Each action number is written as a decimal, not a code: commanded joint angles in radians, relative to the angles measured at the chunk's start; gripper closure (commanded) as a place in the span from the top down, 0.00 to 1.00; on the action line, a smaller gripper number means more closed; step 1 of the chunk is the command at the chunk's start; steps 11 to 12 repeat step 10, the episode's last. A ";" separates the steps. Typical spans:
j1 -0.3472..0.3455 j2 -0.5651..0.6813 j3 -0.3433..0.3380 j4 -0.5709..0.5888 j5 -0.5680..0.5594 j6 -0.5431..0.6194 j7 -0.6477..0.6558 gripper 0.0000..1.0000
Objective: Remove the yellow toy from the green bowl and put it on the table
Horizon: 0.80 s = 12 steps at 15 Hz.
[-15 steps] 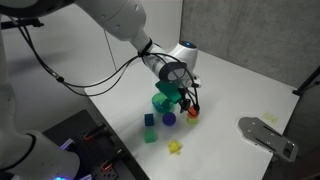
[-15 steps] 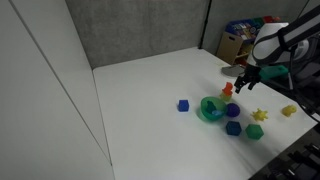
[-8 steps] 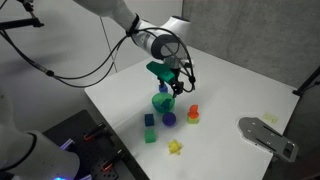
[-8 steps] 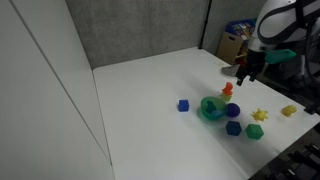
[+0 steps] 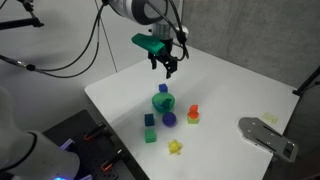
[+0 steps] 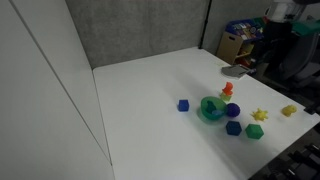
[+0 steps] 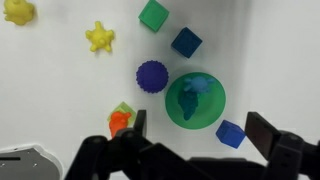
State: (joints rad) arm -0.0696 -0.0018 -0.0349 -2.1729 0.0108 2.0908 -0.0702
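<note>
The green bowl (image 5: 165, 103) stands mid-table and also shows in an exterior view (image 6: 211, 109) and in the wrist view (image 7: 195, 100). A blue-green piece lies inside it. The yellow toy (image 5: 175, 147), a flat star, lies on the white table (image 5: 120, 95), apart from the bowl near the front edge. It shows too in an exterior view (image 6: 261, 115) and the wrist view (image 7: 99, 37). My gripper (image 5: 166, 66) hangs open and empty, high above the bowl; its fingers (image 7: 200, 135) frame the bowl's lower edge.
Around the bowl lie a purple ball (image 7: 152, 75), two blue cubes (image 7: 186, 41) (image 7: 230, 133), a green cube (image 7: 153, 14) and an orange-on-yellow-green stacked toy (image 5: 193, 113). Another yellow piece (image 7: 18, 11) lies farther off. A grey metal plate (image 5: 268, 137) sits at the table's edge.
The gripper has risen from beside the bowl and orange toy to well above the table and drawn back. The objects have not moved.
</note>
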 commanded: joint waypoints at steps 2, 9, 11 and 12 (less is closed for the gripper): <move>0.010 -0.150 -0.002 -0.009 -0.024 -0.072 0.042 1.00; 0.010 -0.192 -0.007 0.003 -0.007 -0.111 0.012 1.00; 0.011 -0.195 -0.007 0.003 -0.007 -0.119 0.012 1.00; 0.011 -0.195 -0.007 0.003 -0.007 -0.119 0.012 1.00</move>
